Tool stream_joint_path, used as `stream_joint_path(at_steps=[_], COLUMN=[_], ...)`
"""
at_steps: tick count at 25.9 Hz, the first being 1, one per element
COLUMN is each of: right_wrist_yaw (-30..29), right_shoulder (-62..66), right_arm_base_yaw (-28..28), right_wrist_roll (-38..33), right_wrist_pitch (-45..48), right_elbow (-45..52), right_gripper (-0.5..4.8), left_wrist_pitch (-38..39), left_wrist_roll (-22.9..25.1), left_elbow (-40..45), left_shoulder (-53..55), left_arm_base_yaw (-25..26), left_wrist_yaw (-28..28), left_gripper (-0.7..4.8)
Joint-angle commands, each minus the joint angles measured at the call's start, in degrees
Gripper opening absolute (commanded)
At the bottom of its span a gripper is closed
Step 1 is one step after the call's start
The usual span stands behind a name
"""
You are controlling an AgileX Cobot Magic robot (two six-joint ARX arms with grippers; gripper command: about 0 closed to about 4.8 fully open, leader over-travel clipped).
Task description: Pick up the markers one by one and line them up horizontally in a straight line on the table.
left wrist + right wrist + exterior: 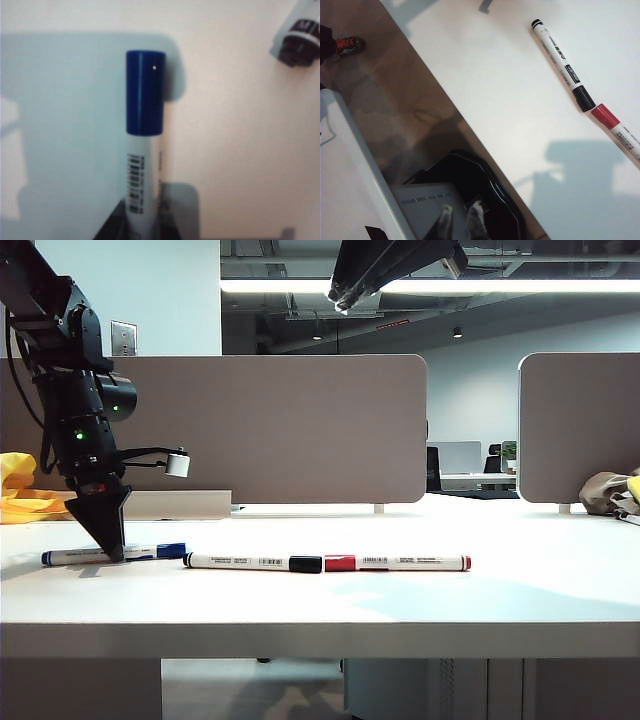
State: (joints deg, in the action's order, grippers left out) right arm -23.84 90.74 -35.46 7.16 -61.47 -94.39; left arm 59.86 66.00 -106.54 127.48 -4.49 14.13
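Left gripper (112, 552), lower left, is clamped on the blue-capped marker (113, 555) lying on the table (400, 600). Black-capped marker (254, 562) and red-capped marker (397, 562) lie cap-to-cap at centre, with bare tabletop to their right. Right gripper (340, 300), pinched together, hangs at the top.

Three markers lie on the one white table (480, 610): a blue-capped marker (112, 555), a black-capped marker (255, 562) and a red-capped marker (398, 562). Two grippers are about, the left gripper (112, 552) low and the right gripper (340, 300) high. Behind stand two grey divider panels (300, 430), and what may be one yellow cloth (20, 490).

Bright overhead striplight, soft shadows, blurry wrist close-up
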Motion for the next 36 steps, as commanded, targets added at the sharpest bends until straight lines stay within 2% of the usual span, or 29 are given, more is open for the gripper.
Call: stream_joint_path(at_steps=[1, 4, 11, 27, 36], right_wrist_yaw=[-0.3, -0.3, -0.3, -0.3, -0.3], right_shoulder=[-0.3, -0.3, -0.3, -0.3, -0.3], right_arm_base_yaw=[0.0, 0.0, 0.0, 0.0, 0.0], right_wrist_roll=[0.0, 0.0, 0.0, 0.0, 0.0], right_wrist_pitch=[0.5, 0.5, 0.5, 0.5, 0.5], right_elbow=[0.0, 0.0, 0.0, 0.0, 0.0], right_gripper=[0.46, 0.46, 0.46, 0.46, 0.46], left_wrist_pitch=[2.8, 5.2, 11.5, 1.7, -0.5], left_wrist_roll=[0.0, 0.5, 7.7, 7.5, 7.5], left_elbow=[0.2, 0.2, 0.2, 0.2, 0.2], left_shoulder=[0.5, 0.5, 0.5, 0.4, -5.2], left_arm_base_yaw=[-0.2, -0.2, -0.2, 0.0, 0.0], left_wrist_yaw=[-0.3, -1.5, -6.1, -5.3, -3.4], left_gripper=[-0.07, -0.07, -0.06, -0.06, -0.06])
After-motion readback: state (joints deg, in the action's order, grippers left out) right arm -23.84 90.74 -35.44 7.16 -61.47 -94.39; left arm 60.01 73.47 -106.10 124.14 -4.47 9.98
